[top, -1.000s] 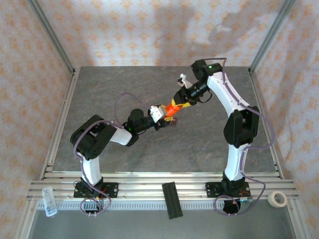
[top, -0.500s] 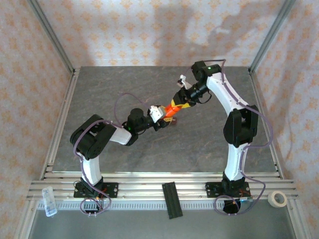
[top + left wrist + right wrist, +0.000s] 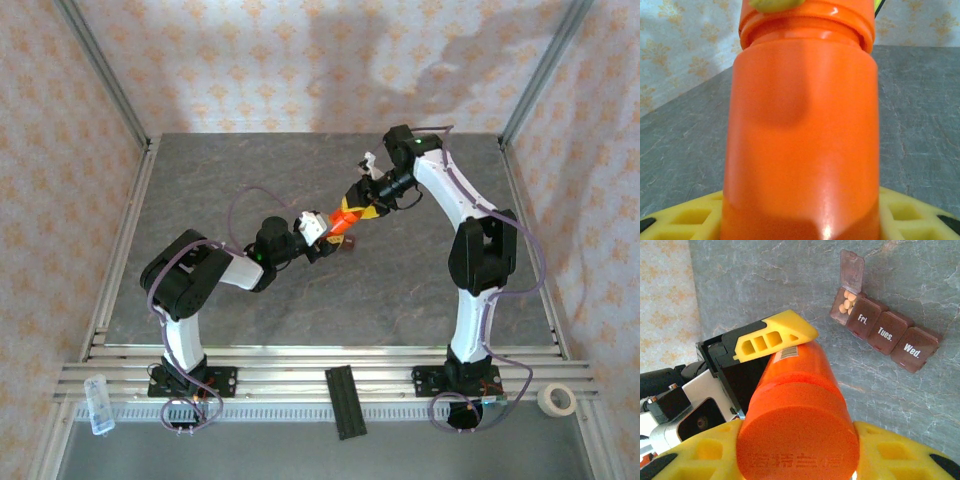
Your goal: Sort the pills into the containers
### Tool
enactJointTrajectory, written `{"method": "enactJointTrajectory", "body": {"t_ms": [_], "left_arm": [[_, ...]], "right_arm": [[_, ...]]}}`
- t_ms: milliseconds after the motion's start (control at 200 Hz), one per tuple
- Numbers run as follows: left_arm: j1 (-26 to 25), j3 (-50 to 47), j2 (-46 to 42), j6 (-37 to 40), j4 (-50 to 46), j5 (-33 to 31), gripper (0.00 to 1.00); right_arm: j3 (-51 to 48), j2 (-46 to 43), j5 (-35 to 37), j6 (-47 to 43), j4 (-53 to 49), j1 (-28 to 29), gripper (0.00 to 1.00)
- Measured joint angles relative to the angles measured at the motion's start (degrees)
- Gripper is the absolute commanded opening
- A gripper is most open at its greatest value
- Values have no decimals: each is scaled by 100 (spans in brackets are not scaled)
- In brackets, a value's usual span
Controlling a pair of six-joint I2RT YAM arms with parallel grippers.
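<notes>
the orange bottle is looking like smooth, glossy plastic, and light is shining on its side in small bright spots. its cap is showing the same shiny orange plastic, with raised letters on top. the yellow fingers of the left gripper are appearing as matt plastic with cut-out cells. the containers are looking like glossy, half-clear red-brown plastic with white printed letters. the table is showing a grey, stone-like surface, matt and veined. the rails at the near edge are gleaming like ribbed bare metal. the walls are looking like matt patterned paper or cloth.
</notes>
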Motion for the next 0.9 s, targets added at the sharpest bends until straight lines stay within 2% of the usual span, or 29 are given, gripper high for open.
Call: {"method": "enactJointTrajectory", "body": {"t_ms": [480, 836, 901], "left_arm": [[-2, 52, 17, -15, 22, -184, 0], [-72, 173, 22, -17, 422, -111, 0], [-90, 188, 22, -17, 479, -105, 0]], "right_arm": [[9, 0, 33, 752, 256, 28, 50], [389, 0, 125, 911, 361, 153, 68], [474, 0, 127, 911, 369, 160, 74]]}}
